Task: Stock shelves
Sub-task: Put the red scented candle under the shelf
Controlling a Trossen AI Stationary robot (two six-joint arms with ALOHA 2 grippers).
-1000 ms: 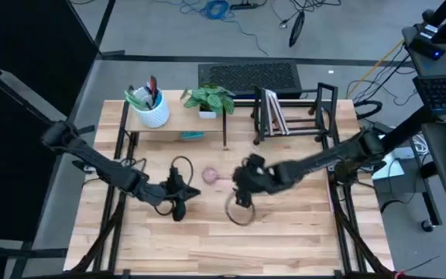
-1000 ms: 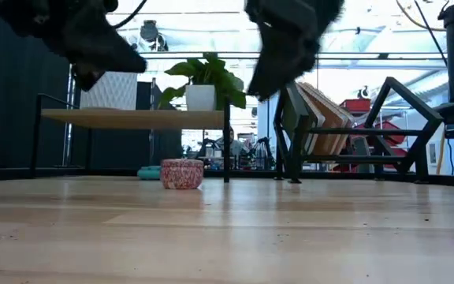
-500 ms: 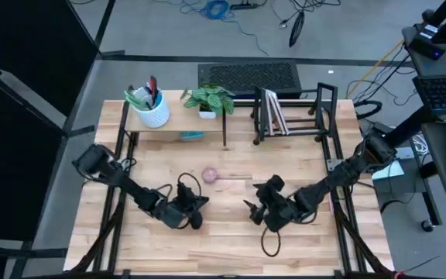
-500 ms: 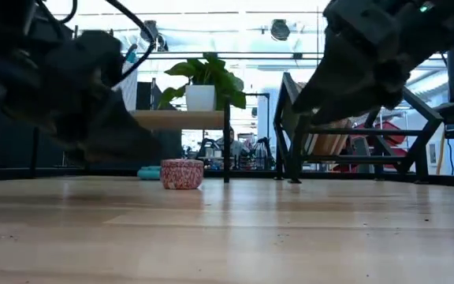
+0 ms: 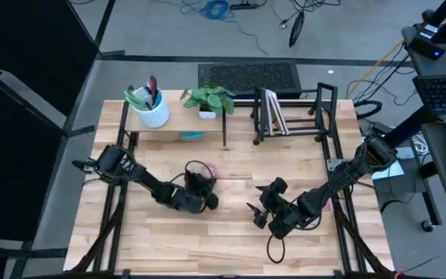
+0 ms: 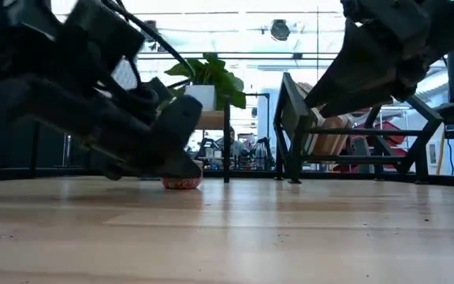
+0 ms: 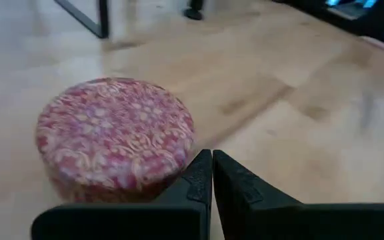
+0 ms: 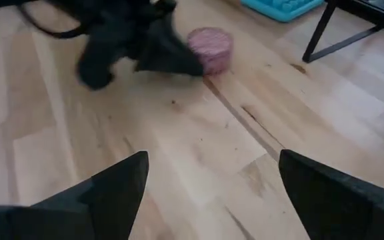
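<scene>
The left arm reaches in low from the worktop's left edge toward the middle, its links lying almost flat above the wood. The left gripper (image 5: 204, 200) sits just beside a small round pink patterned tin (image 7: 115, 143), on the side nearer the front edge. In the left wrist view its fingers (image 7: 199, 180) are pressed together, tips meeting right at the tin's lower wall; whether they actually touch it cannot be told. It holds nothing.

The right arm comes in from the right edge, bent low, with the right gripper (image 5: 259, 215) hovering over the front half of the worktop, right of centre. Its fingers (image 8: 112, 183) are spread wide and empty, and bare wood shows between them. It points toward the tin and the left gripper, well apart from both.

The pale-wood riser shelf (image 5: 178, 122) stands along the back edge toward the back-left corner. On its top are a white cup of pens (image 5: 152, 111) and a potted plant (image 5: 209, 101). A teal tray (image 5: 192, 135) lies on the worktop under it. The black wire rack (image 5: 293, 112) stands along the back edge toward the back-right corner, with a few flat boards (image 5: 273, 111) leaning between its dividers. The tin rests on the worktop in front of the riser shelf, near the centre.
</scene>
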